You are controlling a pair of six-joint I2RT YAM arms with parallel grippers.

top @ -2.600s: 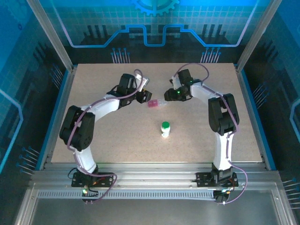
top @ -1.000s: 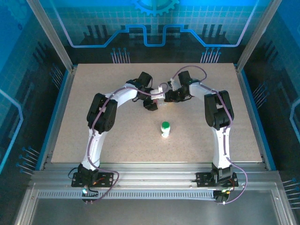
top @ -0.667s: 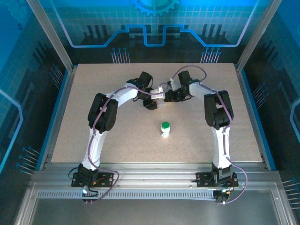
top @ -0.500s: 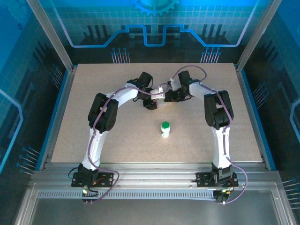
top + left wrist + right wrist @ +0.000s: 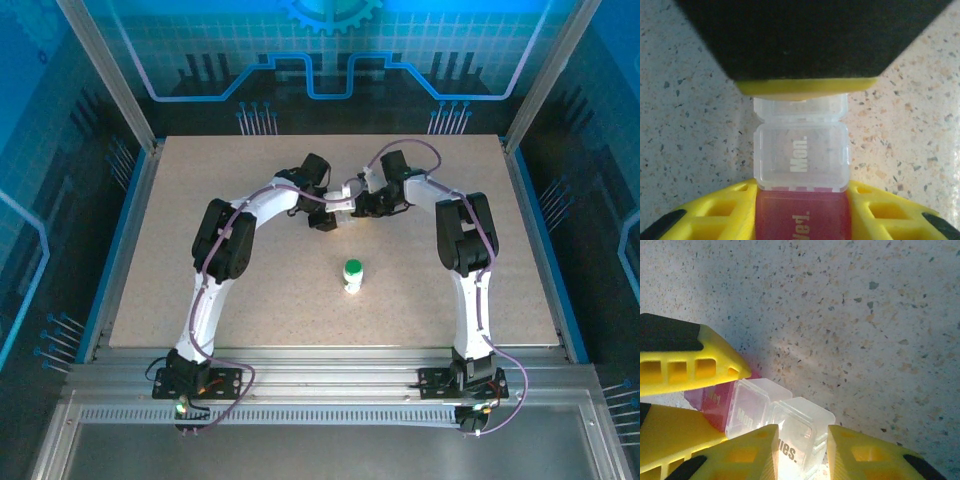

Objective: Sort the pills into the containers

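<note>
The clear-and-pink box (image 5: 343, 207) lies at the middle back of the table between both grippers. My left gripper (image 5: 801, 189) is shut on its pink "Wed." compartment (image 5: 801, 220), yellow fingers (image 5: 715, 210) pressing both sides. The clear "Mon." compartment (image 5: 801, 157) sits just past them. My right gripper (image 5: 801, 434) is shut on the clear "Tues." compartment (image 5: 796, 437) at the box's other end. In the top view the left gripper (image 5: 325, 216) and right gripper (image 5: 368, 205) face each other. The white bottle with green cap (image 5: 352, 274) stands upright nearer the arms. The pills are out of view.
The speckled table (image 5: 230, 290) has open surface left, right and in front of the bottle. Metal frame posts (image 5: 140, 120) and blue side walls border it. Both arms arch inward over the back half.
My left arm came right from its earlier spot, and over the last second its jaws have closed in on the pink compartment. The right gripper has closed in too; the bottle has not moved.
</note>
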